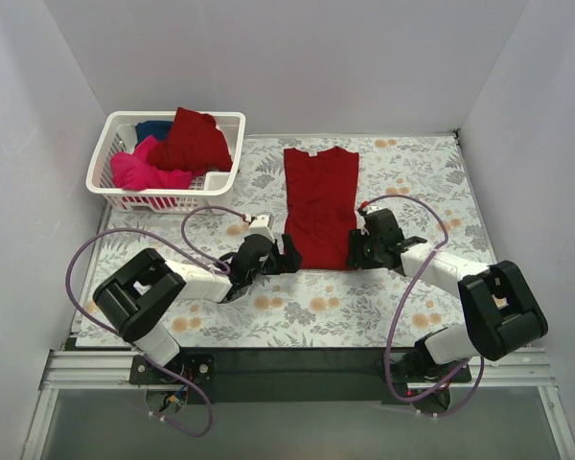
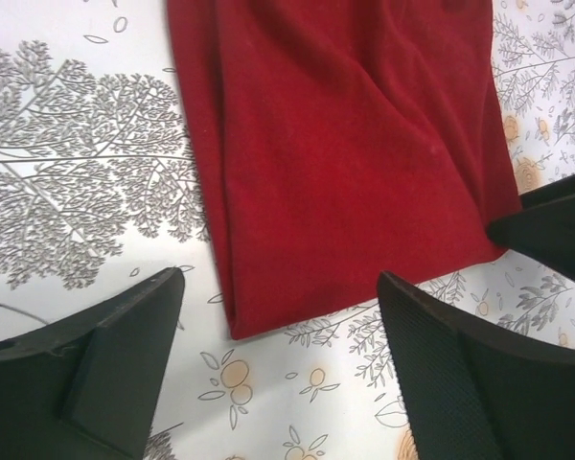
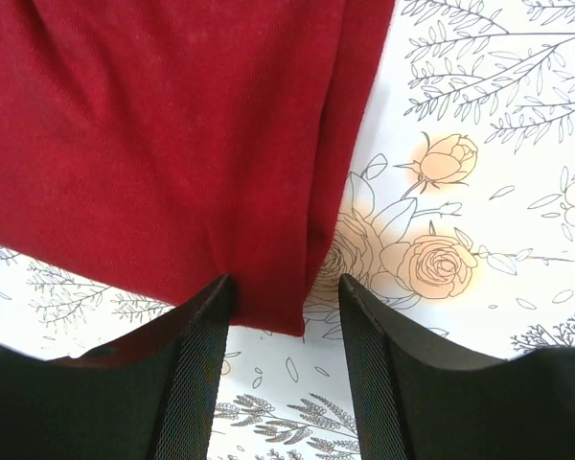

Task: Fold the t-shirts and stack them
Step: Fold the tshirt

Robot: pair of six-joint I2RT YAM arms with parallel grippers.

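Note:
A dark red t-shirt lies flat mid-table, folded into a long strip, collar at the far end. My left gripper is open at its near left corner, fingers either side of the corner, not touching the shirt. My right gripper is open at the near right corner; in the right wrist view that corner of the shirt lies in the gap, with the left finger over the cloth's edge. Another dark red shirt, a hot pink one and a dark blue one sit bunched in the basket.
The white lattice basket stands at the far left of the floral-print table cover. White walls enclose the table on three sides. The right gripper's finger shows at the right edge of the left wrist view.

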